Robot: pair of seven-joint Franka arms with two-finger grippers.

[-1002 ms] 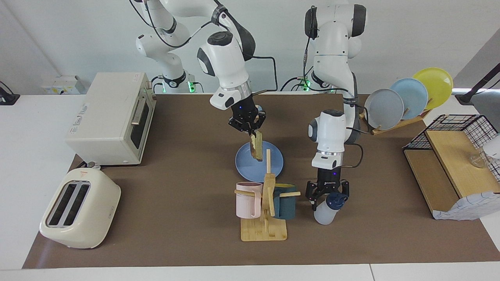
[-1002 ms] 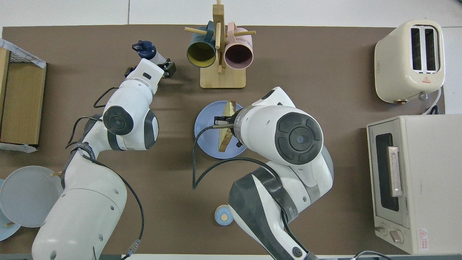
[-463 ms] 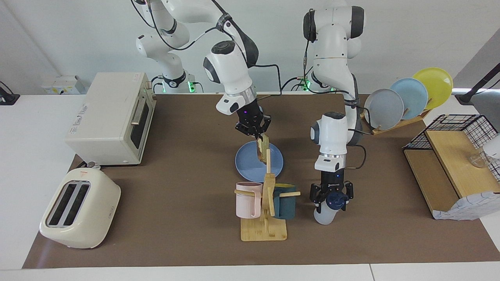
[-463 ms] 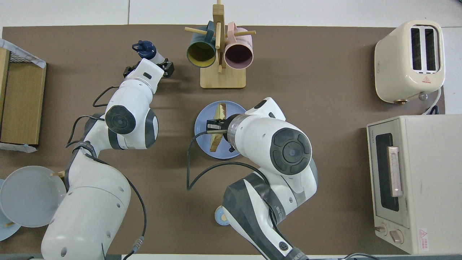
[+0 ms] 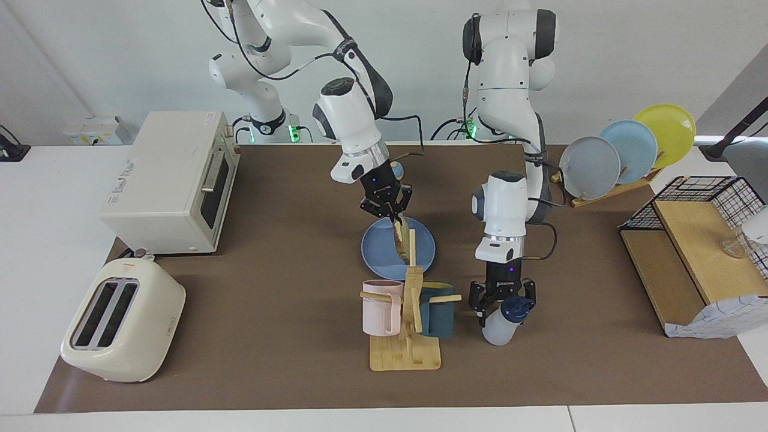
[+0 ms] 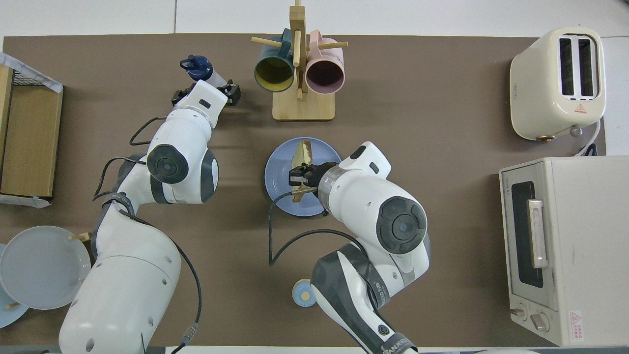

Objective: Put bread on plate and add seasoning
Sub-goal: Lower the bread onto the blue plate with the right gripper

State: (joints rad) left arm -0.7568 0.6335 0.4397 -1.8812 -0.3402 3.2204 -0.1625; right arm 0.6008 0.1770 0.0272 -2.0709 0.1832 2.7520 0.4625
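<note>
My right gripper [image 5: 393, 217] is clamped on the upper edge of the bread [image 5: 401, 239], which hangs edgewise and tilted over the plate [image 5: 378, 252]. Whether the slice's lower edge touches the plate I cannot tell. The plate lies flat on the brown mat [image 5: 270, 300] at mid-table, nearer to me than the wooden mug stand [image 5: 408, 336], which carries a pink mug [image 5: 379, 307] and a dark teal mug [image 5: 437, 309].

My left gripper [image 5: 503, 303] is spread wide, one finger on each side of the seasoning bottle [image 5: 503, 324] at its dark blue cap. The bottle stands upright on the mat beside the mug stand, toward my left arm's end of the table. Whether the fingers touch the bottle I cannot tell.
</note>
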